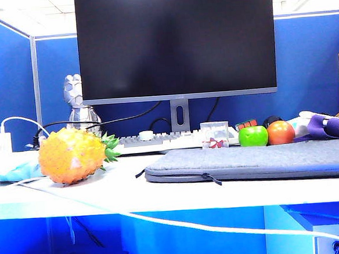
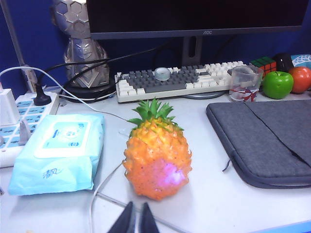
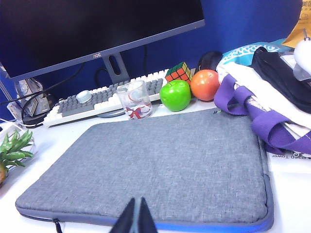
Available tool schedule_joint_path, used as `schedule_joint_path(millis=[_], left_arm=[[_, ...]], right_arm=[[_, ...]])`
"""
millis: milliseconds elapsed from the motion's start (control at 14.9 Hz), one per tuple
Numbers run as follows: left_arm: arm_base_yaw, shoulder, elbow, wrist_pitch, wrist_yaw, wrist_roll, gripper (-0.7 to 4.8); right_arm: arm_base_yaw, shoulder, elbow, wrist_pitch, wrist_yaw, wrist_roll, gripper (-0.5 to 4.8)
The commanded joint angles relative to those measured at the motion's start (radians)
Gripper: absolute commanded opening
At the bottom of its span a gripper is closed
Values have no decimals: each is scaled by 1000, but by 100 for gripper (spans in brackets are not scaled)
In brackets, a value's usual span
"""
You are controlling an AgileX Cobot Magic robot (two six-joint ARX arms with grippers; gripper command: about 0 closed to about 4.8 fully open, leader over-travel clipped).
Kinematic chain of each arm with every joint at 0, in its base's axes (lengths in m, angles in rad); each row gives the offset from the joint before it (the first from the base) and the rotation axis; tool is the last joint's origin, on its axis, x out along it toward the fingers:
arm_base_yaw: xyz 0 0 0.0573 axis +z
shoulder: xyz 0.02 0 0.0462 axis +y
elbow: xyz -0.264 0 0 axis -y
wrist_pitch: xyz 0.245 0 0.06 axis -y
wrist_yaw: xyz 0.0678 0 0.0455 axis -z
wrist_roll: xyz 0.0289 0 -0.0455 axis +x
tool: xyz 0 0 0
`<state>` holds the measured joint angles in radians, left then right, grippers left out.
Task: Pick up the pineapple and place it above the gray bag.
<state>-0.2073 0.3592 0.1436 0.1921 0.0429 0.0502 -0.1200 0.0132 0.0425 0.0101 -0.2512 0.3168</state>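
The monitor (image 2: 194,14) says "AOC" on its bottom edge. The pineapple (image 2: 156,158) lies on its side just in front of the left gripper (image 2: 135,219), whose fingers are pressed together and hold nothing. The wipes packet (image 2: 58,153) lies beside it. The right gripper (image 3: 136,217) is clenched and empty at the gray bag's (image 3: 160,165) near edge. Bare white desk (image 2: 204,160) lies between pineapple and bag.
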Motion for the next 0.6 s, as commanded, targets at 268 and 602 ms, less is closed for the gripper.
schedule_joint_path(millis=[268,602], left_arm=[[0,1,3,43,3,-30,30],[0,48,205,-74,63,-137,282]], right_arm=[[0,0,6,18,13,-3,-5],[0,0,31,136,-62,84,32]])
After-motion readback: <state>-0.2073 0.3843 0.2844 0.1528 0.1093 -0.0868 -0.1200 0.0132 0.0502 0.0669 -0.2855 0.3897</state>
